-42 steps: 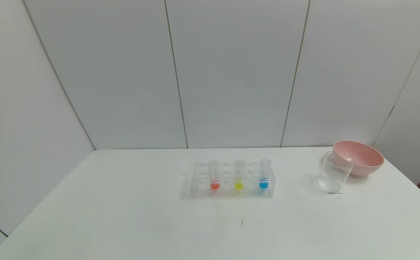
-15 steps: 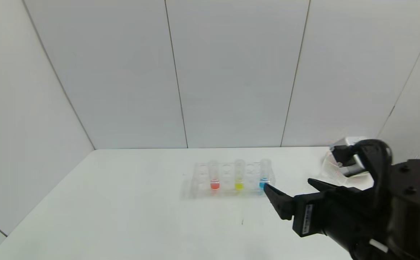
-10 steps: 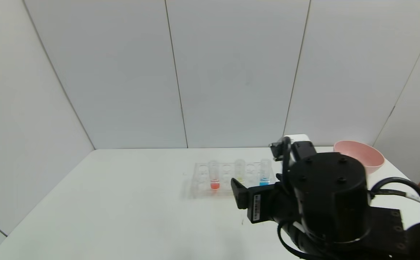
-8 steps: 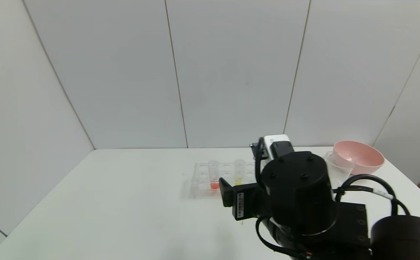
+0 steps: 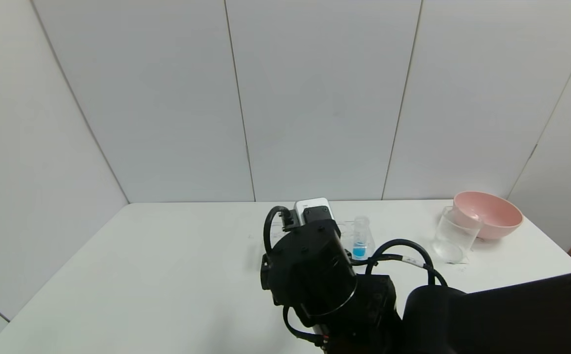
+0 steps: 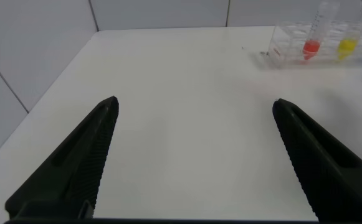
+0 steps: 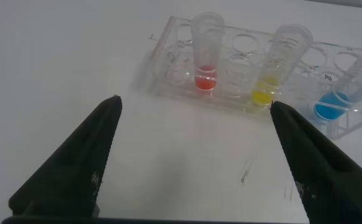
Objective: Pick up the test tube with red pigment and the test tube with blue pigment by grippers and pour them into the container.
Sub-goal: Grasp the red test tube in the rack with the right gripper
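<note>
The red tube (image 7: 205,59) and the blue tube (image 7: 344,93) stand in a clear rack (image 7: 243,93) with a yellow tube (image 7: 274,71) between them. My right gripper (image 7: 195,106) is open and empty, low over the table just in front of the rack, facing the red and yellow tubes. In the head view my right arm (image 5: 315,270) hides the red tube; the blue tube (image 5: 359,243) shows beside it. The clear beaker (image 5: 455,236) stands at the right. My left gripper (image 6: 194,104) is open and empty over bare table, far left of the rack (image 6: 324,43).
A pink bowl (image 5: 487,214) sits right behind the beaker, touching it, near the table's back right corner. The white table (image 5: 167,275) ends at grey wall panels close behind the rack. Faint pencil marks (image 7: 246,171) lie on the table in front of the rack.
My right arm has come in from the right and swept left across the front of the rack, now covering the red and yellow tubes in the head view. The tubes and beaker have not moved.
</note>
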